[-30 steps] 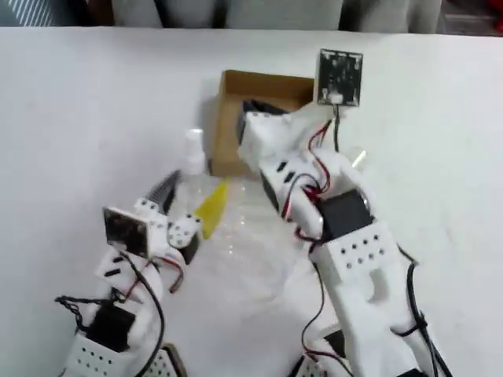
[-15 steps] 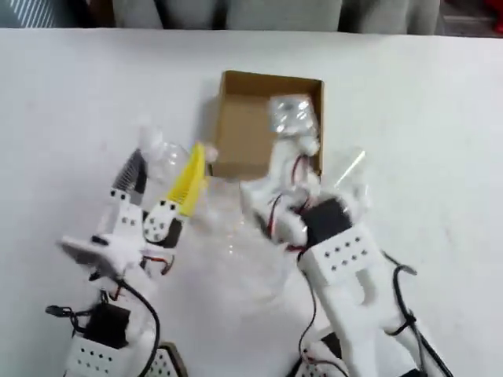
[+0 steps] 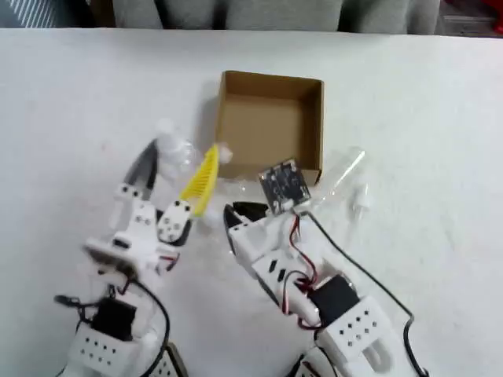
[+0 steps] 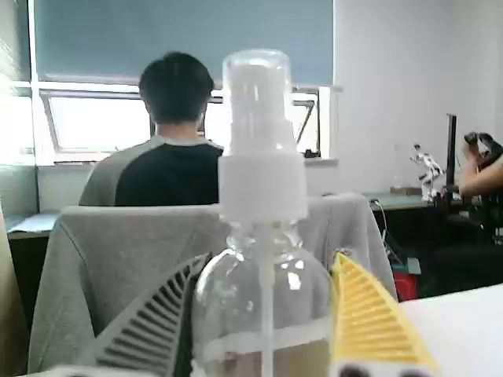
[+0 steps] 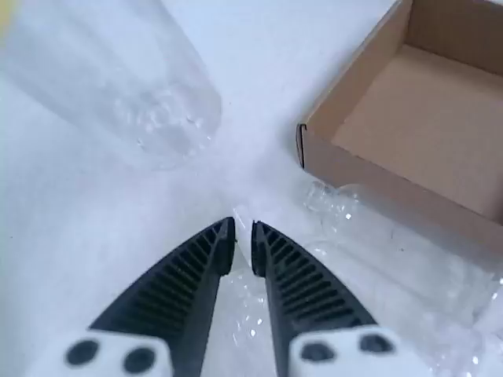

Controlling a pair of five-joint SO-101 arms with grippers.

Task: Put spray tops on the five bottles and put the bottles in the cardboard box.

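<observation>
White table (image 3: pixel 86 86); beside the cardboard box (image 3: pixel 271 126) our left gripper (image 4: pixel 271 265) pinches a topped spray bottle (image 4: pixel 261 196), right gripper (image 5: pixel 242 236) pressed together, empty; we should box it next.

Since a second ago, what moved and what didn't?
Right claw pulled back from over the cardboard box to the table in front of it. Left claw pushed farther out, carrying the spray-topped bottle a little away from the box. The box and the loose bottle beside it stayed put.
</observation>
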